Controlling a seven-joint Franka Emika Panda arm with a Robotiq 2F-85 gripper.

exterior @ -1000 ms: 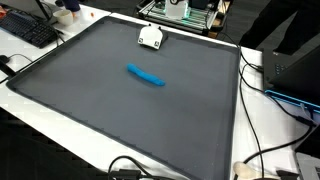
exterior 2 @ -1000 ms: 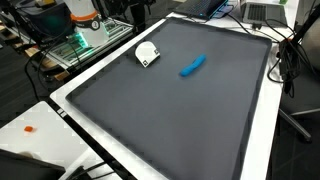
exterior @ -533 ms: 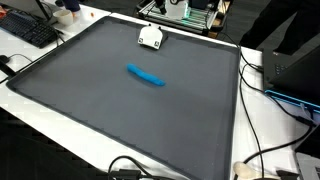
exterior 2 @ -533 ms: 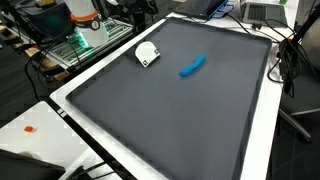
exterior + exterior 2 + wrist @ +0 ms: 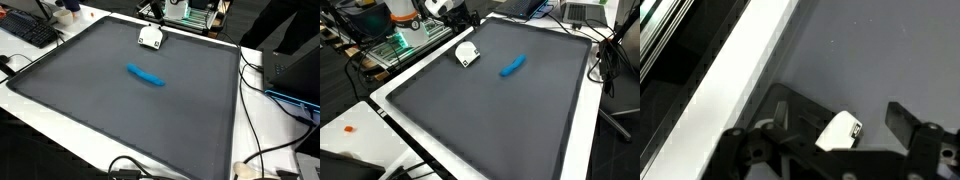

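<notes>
A: Gripper (image 5: 840, 106) spread wide, holding nothing. In the wrist view, white device (image 5: 838, 131) shows between its fingers.
B: Noted. Device sits near the grey mat (image 5: 120, 120) edge; blue object (image 5: 146, 75) well apart, mid-mat.

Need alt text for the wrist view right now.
A small white object lies on the dark grey mat, framed between the fingers of the open claw. The table's white border runs diagonally on the left.

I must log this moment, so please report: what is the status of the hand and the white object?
Hand open, above mat edge. White object below, between fingers, not touched. Blue piece lies mid-mat, apart.
</notes>
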